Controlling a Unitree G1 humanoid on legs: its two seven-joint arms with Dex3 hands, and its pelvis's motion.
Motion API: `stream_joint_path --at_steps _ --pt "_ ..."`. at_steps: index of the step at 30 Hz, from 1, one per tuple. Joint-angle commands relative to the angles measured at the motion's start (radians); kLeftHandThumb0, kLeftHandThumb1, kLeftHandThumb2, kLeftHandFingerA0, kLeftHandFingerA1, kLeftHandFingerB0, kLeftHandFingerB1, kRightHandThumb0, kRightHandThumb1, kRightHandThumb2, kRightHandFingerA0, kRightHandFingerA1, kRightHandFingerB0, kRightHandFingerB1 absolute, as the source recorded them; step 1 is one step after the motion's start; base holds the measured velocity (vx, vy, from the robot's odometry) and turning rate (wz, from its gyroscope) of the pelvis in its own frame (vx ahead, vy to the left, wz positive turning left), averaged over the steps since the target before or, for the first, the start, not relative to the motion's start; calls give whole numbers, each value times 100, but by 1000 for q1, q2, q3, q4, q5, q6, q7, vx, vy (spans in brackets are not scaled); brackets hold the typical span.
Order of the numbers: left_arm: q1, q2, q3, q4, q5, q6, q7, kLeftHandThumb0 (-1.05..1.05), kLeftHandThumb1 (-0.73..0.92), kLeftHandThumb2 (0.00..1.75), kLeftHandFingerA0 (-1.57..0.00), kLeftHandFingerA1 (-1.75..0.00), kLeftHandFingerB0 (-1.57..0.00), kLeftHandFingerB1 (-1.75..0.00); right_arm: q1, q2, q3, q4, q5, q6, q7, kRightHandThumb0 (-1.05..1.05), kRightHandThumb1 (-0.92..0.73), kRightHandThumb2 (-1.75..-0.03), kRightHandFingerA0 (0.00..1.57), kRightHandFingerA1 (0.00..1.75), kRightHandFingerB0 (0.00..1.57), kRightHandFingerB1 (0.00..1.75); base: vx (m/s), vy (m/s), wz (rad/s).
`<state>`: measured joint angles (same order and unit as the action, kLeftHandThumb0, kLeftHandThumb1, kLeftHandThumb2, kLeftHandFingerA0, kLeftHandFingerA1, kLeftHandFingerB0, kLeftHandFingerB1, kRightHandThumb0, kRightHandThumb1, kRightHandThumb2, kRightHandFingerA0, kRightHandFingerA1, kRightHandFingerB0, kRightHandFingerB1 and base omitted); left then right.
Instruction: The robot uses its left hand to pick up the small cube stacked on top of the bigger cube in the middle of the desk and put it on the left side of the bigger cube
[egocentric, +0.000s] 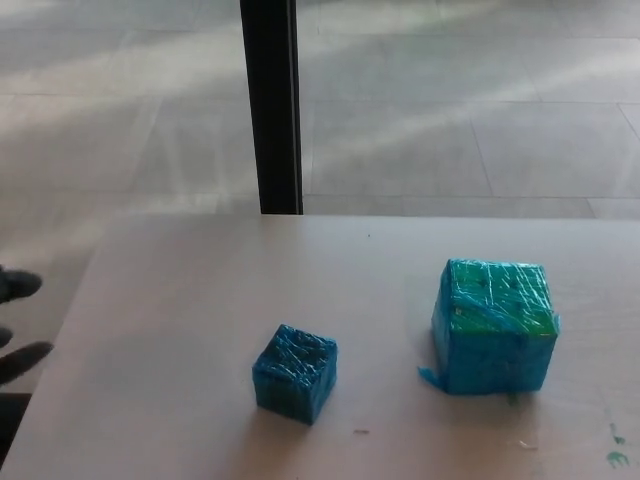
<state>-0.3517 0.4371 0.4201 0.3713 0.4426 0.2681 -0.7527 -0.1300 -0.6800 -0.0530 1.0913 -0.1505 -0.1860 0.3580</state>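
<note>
Small cube (294, 372) upright, corner forward, left of bigger cube (493, 325); left hand (18, 325) fingers apart, empty.

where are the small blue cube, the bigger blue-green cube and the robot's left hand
small blue taped cube (294, 373), head view, on its front-left face
bigger blue-green taped cube (493, 330), head view, on its front face
left hand (20, 320), head view, at the picture's left edge, between its two dark fingertips

Two cubes: small cube (294, 373), bigger cube (493, 326)
</note>
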Motion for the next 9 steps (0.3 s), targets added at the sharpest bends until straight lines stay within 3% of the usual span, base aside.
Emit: stream_joint_path --at_steps 1,2,3,4,5,6,7,8,9 --pt "327 -25 440 156 -350 -39 161 -79 75 63 -10 -33 -7 -23 36 -38 -38 -44 46 -7 36 -79 -41 -76 76 105 58 86 0 0 0" --pt "344 -86 512 150 -385 -11 236 -77 55 94 -10 -47 -1 -37 35 -33 -39 -40 48 -7 35 -78 -41 -76 77 104 58 85 0 0 0" --pt "362 -115 535 155 -397 -20 262 -38 36 98 -1 -50 0 -48 26 -29 -40 -20 49 -7 31 -78 -31 -90 78 99 59 81 0 0 0" --pt "363 -118 539 156 -397 -22 263 -38 36 98 -1 -50 0 -48 25 -29 -40 -18 49 -8 31 -78 -31 -90 78 99 59 81 0 0 0" --pt "392 -144 554 180 -415 -45 261 -80 59 97 0 -43 -15 -36 24 -26 -38 -12 47 -8 31 -77 -41 -74 76 103 57 82 0 0 0" --pt "402 -152 562 214 -422 -53 260 -79 61 95 -6 -40 -8 -28 25 -27 -38 -10 48 -14 35 -79 -31 -90 81 102 58 82 0 0 0" --pt "404 -149 569 214 -422 -53 258 -79 61 95 -6 -40 -8 -28 24 -20 -37 -8 48 -15 34 -79 -31 -90 81 102 58 82 0 0 0" --pt "403 -165 583 256 -427 -44 291 -83 60 96 0 -42 -14 -33 23 -18 -37 -7 46 -12 28 -77 -42 -74 78 104 59 82 0 0 0" --pt "403 -165 583 256 -427 -44 291 -83 60 96 0 -42 -14 -33 23 -18 -37 -7 46 -12 28 -77 -42 -74 78 104 59 82 0 0 0"
